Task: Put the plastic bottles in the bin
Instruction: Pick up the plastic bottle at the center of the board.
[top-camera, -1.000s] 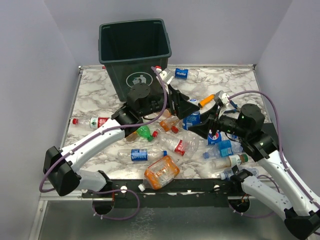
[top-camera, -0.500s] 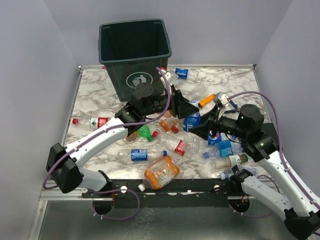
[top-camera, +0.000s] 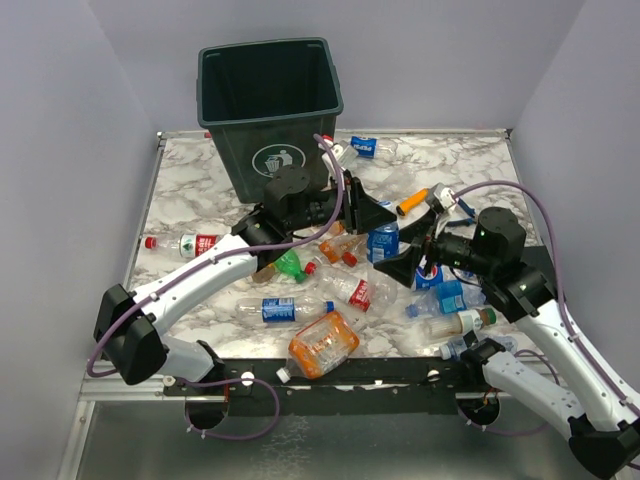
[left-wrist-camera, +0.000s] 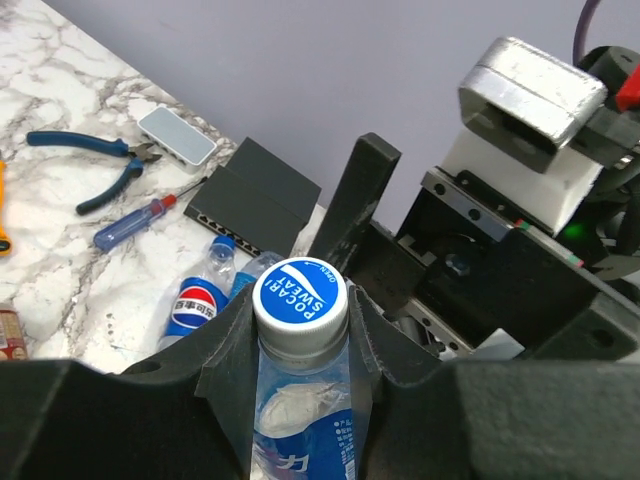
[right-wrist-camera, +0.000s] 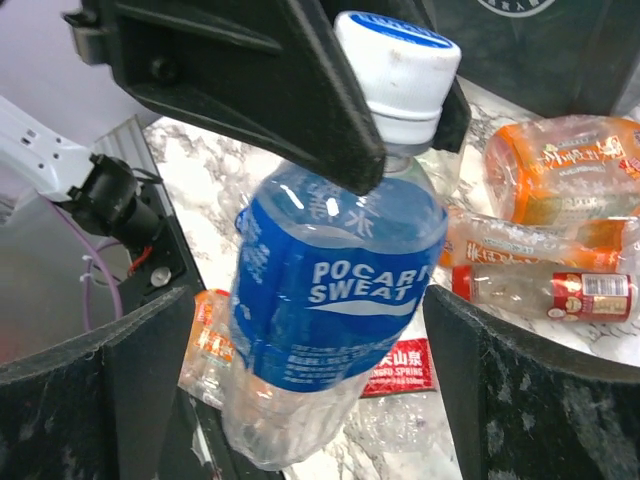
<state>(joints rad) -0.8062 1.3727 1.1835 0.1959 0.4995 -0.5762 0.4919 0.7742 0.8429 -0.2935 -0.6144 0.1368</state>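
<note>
A clear Pocari Sweat bottle (right-wrist-camera: 335, 290) was gripped at the neck, just below its cap (left-wrist-camera: 300, 297), by the closed fingers of the left gripper (left-wrist-camera: 300, 345). "POCARI SWEAT" was printed in white on the blue label, and the same words could be read on the blue-and-white cap. The bottle was held tilted above the middle of the marbled surface (top-camera: 190, 190), over the loose bottles lying there. The right gripper (right-wrist-camera: 320, 400) was open, its fingers spread wide on either side of the bottle's lower body and not closed on it. The dark green bin (top-camera: 240, 150), marked on its front with a white litter symbol, stood at the far edge of the surface, left of centre, near the held bottle. Beneath the held bottle a red label (right-wrist-camera: 400, 365) bearing the word "SPRING" was seen. A Pepsi bottle (left-wrist-camera: 197, 305) lay on the right half of the surface, near blue-handled pliers (left-wrist-camera: 95, 165) and a screwdriver (left-wrist-camera: 135, 222).
</note>
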